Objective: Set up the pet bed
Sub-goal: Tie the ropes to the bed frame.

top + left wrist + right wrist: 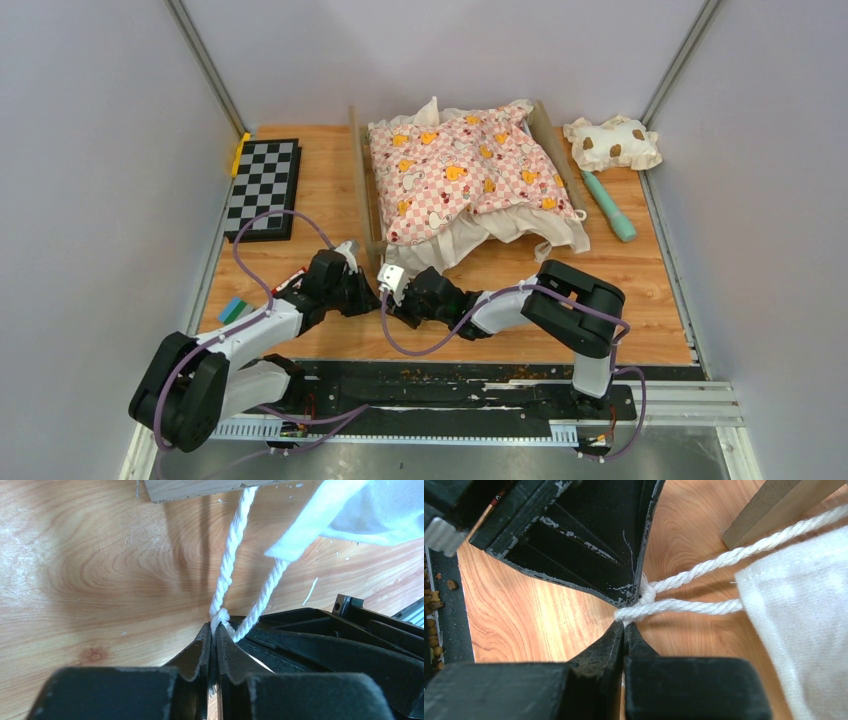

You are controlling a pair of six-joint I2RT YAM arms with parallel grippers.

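The pet bed (pixel 360 175) shows its light-wood side rails at the back of the table. A pink checkered cushion (pixel 465 165) lies on it over white fabric (pixel 510 228). Both grippers meet just in front of the bed's near left corner. My left gripper (pixel 213 627) is shut on a white twisted cord (pixel 227 575), with a knot (pixel 220 616) at its fingertips. My right gripper (pixel 625 625) is shut on the same cord (pixel 684 607), which runs to the white fabric (pixel 804 630). A wooden bed leg (pixel 774 505) stands just behind.
A spotted cream pillow (pixel 612 143) and a teal stick (pixel 608 205) lie at the back right. A folded chessboard (pixel 265 185) sits at the left. A small teal block (pixel 235 310) lies by the left arm. Crumbs dot the black base rail (pixel 440 375).
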